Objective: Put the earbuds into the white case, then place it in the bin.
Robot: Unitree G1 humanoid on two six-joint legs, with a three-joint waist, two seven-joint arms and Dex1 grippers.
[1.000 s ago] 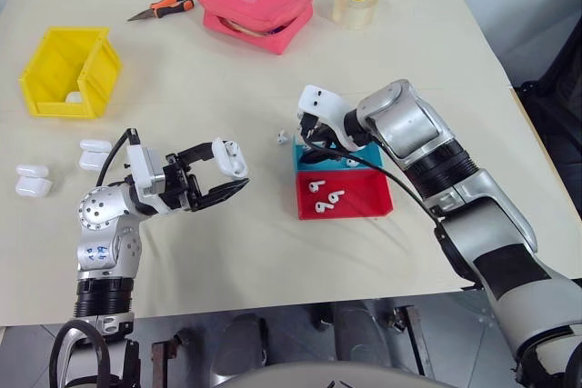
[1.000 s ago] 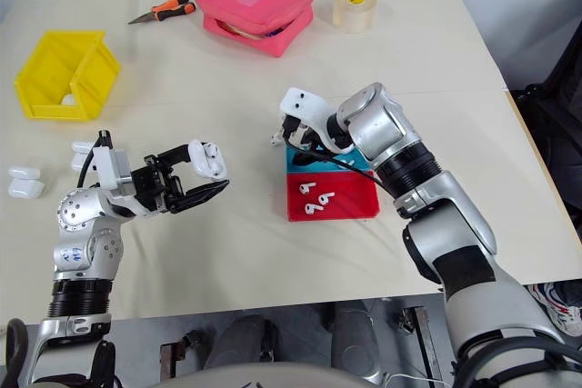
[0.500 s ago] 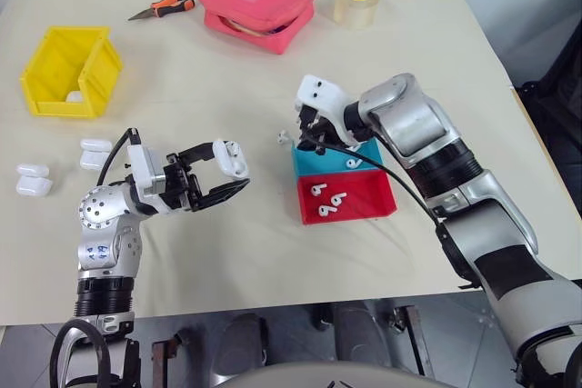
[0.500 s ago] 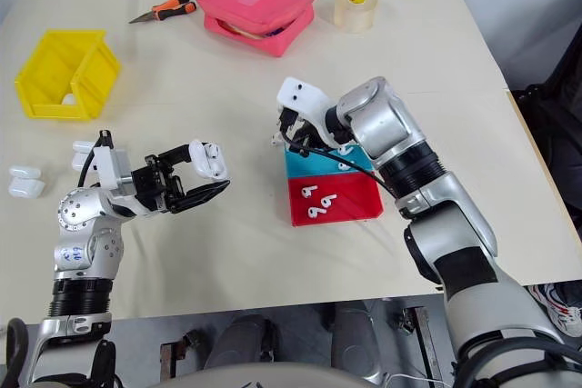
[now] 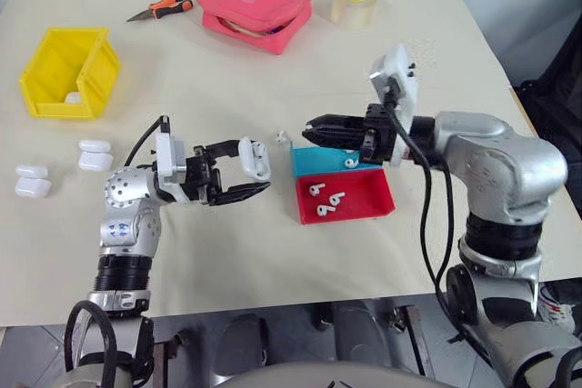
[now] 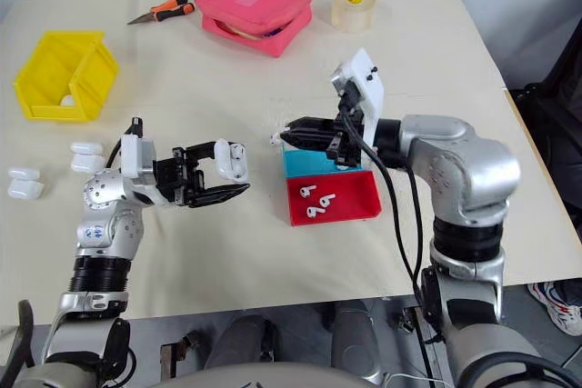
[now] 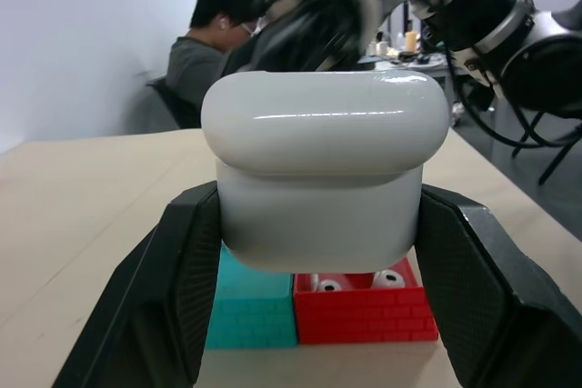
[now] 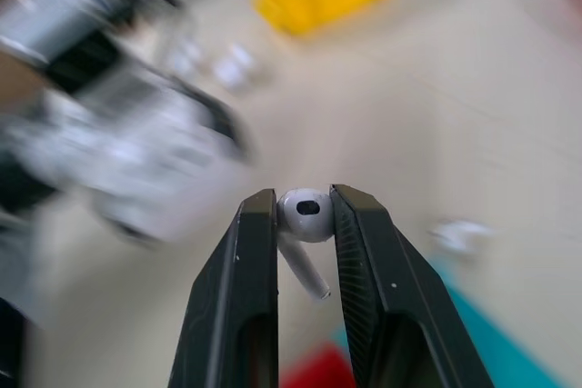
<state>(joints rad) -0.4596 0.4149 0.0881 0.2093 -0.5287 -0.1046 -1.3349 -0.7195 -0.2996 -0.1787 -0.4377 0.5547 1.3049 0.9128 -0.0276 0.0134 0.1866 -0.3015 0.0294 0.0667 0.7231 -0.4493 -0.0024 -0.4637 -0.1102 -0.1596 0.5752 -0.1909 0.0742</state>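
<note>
Centre left: left gripper, jaws clamped on the white case above the worktop. Centre: right gripper, jaws pinching one earbud. Yellow bin at upper left. No legible lettering.
</note>
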